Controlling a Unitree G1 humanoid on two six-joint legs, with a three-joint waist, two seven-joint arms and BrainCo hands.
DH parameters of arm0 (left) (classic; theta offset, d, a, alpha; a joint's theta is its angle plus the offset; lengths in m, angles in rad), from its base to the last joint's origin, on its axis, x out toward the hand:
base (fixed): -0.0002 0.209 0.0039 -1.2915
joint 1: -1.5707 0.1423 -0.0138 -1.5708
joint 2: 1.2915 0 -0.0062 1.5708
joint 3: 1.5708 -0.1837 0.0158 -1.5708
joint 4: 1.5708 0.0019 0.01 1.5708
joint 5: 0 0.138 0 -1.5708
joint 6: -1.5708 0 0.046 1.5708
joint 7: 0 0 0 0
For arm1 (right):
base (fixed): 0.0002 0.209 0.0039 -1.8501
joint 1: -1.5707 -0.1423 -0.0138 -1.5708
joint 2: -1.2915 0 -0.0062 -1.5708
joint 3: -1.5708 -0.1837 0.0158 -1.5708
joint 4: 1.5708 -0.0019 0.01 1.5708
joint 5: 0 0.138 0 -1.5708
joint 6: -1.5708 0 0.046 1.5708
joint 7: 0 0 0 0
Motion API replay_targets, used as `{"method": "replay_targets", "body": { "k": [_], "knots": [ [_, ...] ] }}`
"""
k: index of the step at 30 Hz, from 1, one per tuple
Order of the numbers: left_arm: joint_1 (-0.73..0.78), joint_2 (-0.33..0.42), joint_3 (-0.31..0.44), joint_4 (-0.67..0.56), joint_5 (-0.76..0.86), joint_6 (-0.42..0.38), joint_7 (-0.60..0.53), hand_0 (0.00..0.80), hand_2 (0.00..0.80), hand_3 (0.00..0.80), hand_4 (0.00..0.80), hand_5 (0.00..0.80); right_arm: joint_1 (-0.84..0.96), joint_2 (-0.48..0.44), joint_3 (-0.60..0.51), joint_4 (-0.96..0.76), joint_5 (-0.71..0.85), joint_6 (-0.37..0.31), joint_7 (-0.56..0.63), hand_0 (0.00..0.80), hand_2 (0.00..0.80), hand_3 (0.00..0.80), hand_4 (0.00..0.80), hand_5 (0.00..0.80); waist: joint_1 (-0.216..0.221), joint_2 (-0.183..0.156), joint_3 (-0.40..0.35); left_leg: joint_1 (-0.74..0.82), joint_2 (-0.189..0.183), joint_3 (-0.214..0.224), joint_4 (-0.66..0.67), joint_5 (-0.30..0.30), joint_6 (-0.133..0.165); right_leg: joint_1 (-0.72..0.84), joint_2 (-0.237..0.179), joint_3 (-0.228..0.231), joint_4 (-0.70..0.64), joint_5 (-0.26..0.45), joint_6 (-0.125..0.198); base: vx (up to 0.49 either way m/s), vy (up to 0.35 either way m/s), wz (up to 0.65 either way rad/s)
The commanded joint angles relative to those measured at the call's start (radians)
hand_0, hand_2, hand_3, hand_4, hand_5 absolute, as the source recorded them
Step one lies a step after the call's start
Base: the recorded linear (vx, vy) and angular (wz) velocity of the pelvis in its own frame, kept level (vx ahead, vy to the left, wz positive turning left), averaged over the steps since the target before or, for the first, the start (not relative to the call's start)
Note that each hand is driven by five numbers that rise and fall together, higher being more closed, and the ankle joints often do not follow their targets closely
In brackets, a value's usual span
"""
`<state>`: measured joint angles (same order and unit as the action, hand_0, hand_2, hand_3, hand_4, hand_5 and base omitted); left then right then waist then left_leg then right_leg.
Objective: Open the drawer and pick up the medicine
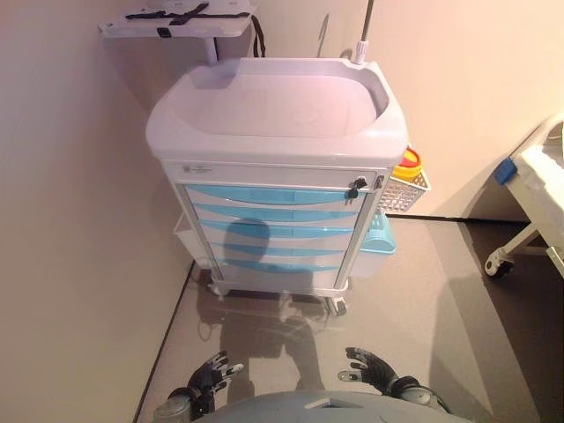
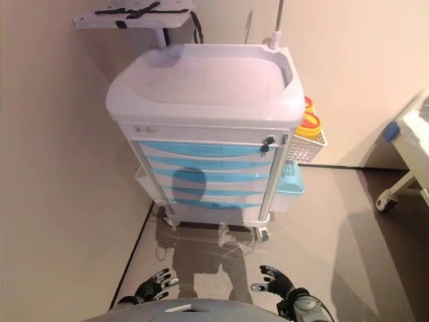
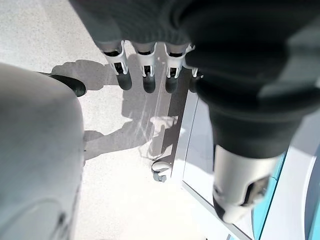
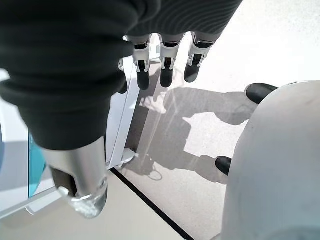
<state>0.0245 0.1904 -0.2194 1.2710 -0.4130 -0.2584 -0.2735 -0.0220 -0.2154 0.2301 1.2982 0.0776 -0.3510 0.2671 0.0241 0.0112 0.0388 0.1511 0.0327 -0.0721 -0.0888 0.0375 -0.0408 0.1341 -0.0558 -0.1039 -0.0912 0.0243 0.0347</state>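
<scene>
A white medical cart (image 1: 278, 123) with a basin-shaped top stands ahead against the wall. Its front carries several light blue drawers (image 1: 273, 216), all closed, with a small black key lock (image 1: 354, 188) at the upper right. No medicine shows in any view. My left hand (image 1: 210, 377) hangs low at the lower left, well short of the cart, its fingers (image 3: 145, 62) straight and holding nothing. My right hand (image 1: 374, 368) hangs at the lower right, likewise open, its fingers (image 4: 167, 65) relaxed above the floor.
A white wire basket (image 1: 404, 189) with a yellow and red container (image 1: 408, 163) hangs on the cart's right side, above a pale blue bin (image 1: 377, 236). A bed frame on a castor (image 1: 499, 264) stands at the right. A shelf (image 1: 176, 22) stands on a post at the cart's back left.
</scene>
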Motion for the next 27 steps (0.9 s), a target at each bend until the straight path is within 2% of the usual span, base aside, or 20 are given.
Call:
{"method": "replay_targets", "body": {
  "k": [1,11,14,20,23,27],
  "knots": [
    [-0.047,-0.034,0.027,0.068,-0.018,-0.007,-0.017,0.000,0.000,0.000,0.000,0.000,-0.052,0.017,-0.010,0.054,0.016,-0.025,-0.005,0.000,0.000,0.000,0.000,0.000,0.004,-0.031,0.017,-0.014,-0.067,0.074,0.006,-0.042,0.053,-0.015,-0.021,-0.027,0.030,0.030,0.027,0.000,0.000,0.00],
    [-0.043,-0.026,0.033,0.064,-0.050,-0.009,-0.049,0.000,0.000,0.000,0.000,0.000,-0.060,0.009,-0.010,0.051,0.017,-0.031,-0.028,0.000,0.000,0.000,0.000,0.000,0.009,-0.031,0.024,-0.015,-0.066,0.071,0.006,-0.041,0.053,-0.015,-0.021,-0.027,0.032,0.030,0.027,0.000,0.000,0.00],
    [-0.042,-0.030,0.041,0.066,-0.083,-0.008,-0.052,0.000,0.000,0.000,0.000,0.000,-0.056,0.012,-0.012,0.050,0.030,-0.010,-0.024,0.000,0.000,0.000,0.000,0.000,0.008,-0.032,0.024,-0.015,-0.066,0.073,0.006,-0.041,0.053,-0.016,-0.021,-0.027,0.034,0.031,0.027,0.037,-0.002,0.00],
    [-0.046,-0.029,0.069,0.064,-0.129,-0.027,-0.071,0.000,0.000,0.000,0.000,0.000,-0.054,0.012,-0.026,0.065,0.050,0.094,-0.005,0.000,0.000,0.000,0.000,0.000,0.005,-0.034,0.032,-0.018,-0.066,0.073,0.015,-0.042,0.056,-0.021,-0.019,-0.018,0.044,0.027,0.022,0.069,0.013,0.00],
    [-0.053,-0.023,0.082,0.052,-0.174,-0.048,-0.095,0.000,0.000,0.000,0.000,0.000,-0.046,0.010,-0.032,0.066,0.064,0.078,-0.007,0.000,0.000,0.000,0.000,0.000,0.001,-0.034,0.035,-0.017,-0.066,0.073,0.015,-0.042,0.057,-0.021,-0.017,-0.011,0.046,0.027,0.020,0.108,0.032,-0.01],
    [-0.068,-0.017,0.098,0.028,-0.239,-0.068,-0.120,0.000,0.000,0.000,0.000,0.000,-0.031,0.002,-0.042,0.054,0.059,0.091,-0.015,0.000,0.000,0.000,0.000,0.000,-0.012,-0.032,0.043,-0.023,-0.064,0.079,0.021,-0.044,0.058,-0.033,-0.020,-0.002,0.057,0.024,0.021,0.101,0.038,-0.04]
  ]
}}
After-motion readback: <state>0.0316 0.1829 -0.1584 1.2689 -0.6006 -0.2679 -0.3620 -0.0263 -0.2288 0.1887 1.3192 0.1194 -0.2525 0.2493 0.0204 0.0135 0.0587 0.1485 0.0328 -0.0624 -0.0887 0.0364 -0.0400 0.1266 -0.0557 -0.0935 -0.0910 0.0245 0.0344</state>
